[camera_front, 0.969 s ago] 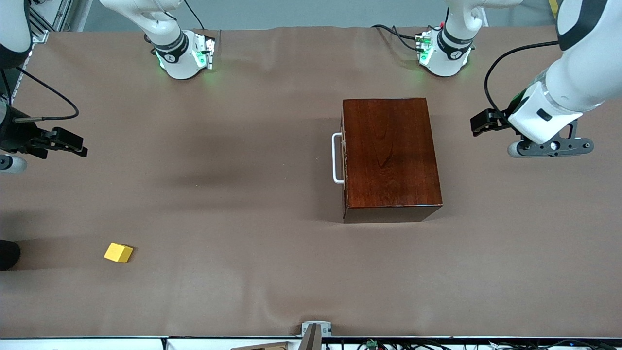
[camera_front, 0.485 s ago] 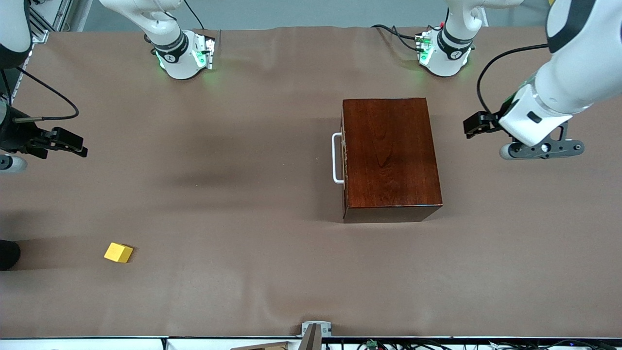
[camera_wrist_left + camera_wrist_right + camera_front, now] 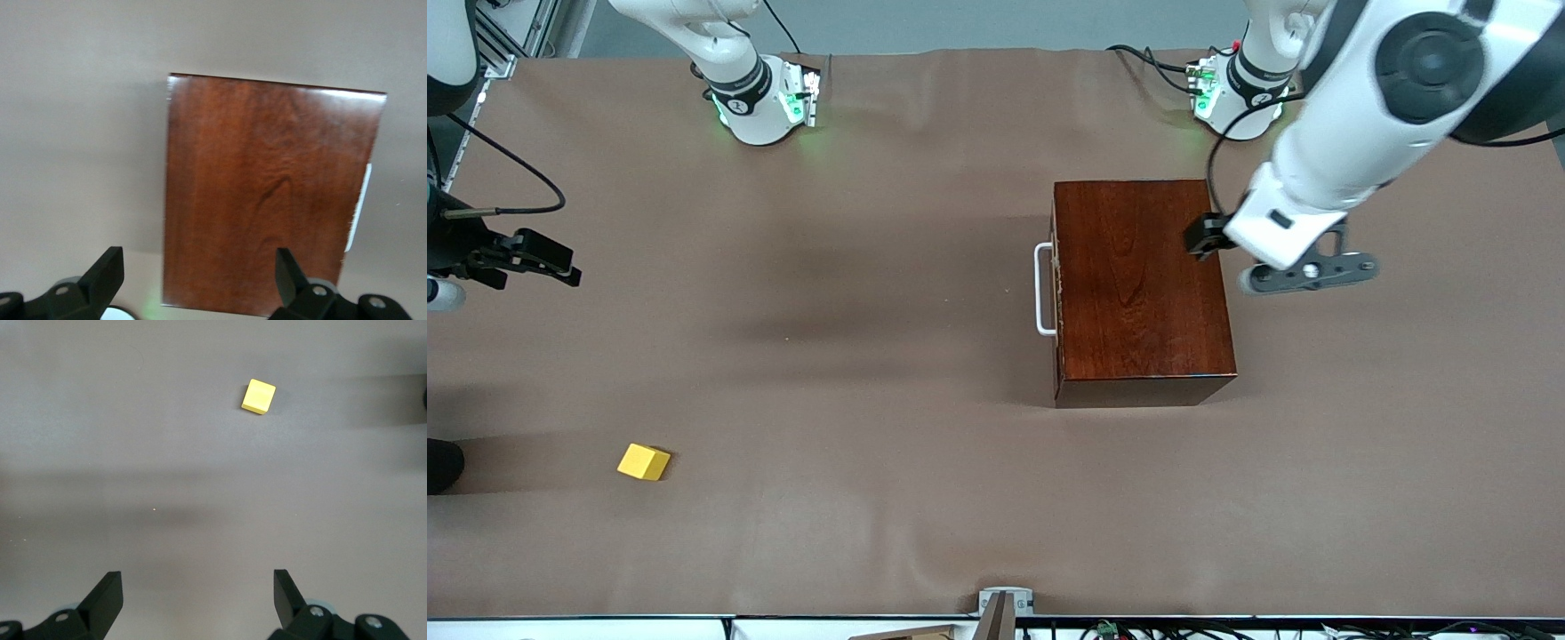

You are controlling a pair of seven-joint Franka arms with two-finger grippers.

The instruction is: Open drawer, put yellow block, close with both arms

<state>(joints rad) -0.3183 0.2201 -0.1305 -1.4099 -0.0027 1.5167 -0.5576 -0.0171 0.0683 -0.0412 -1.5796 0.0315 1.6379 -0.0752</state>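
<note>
The dark reddish-brown wooden box (image 3: 1143,289) stands near the left arm's end of the table. Its drawer is shut, and the white handle (image 3: 1042,289) faces the right arm's end. The box (image 3: 267,200) and handle (image 3: 358,207) also show in the left wrist view. My left gripper (image 3: 1200,237) is open and empty, in the air over the box's edge away from the handle (image 3: 197,280). The yellow block (image 3: 643,461) lies on the cloth near the right arm's end, close to the front camera. My right gripper (image 3: 551,262) is open and empty, over bare cloth (image 3: 197,597), well apart from the block (image 3: 258,396).
Brown cloth (image 3: 871,356) covers the whole table. A dark object (image 3: 440,464) shows at the table's edge beside the yellow block. A small metal bracket (image 3: 1005,604) sits at the edge nearest the front camera. Cables lie by the left arm's base (image 3: 1240,98).
My left arm has swung from beside the box toward it, and its gripper now hangs over the box's edge. The right gripper has barely moved. Box and block are still.
</note>
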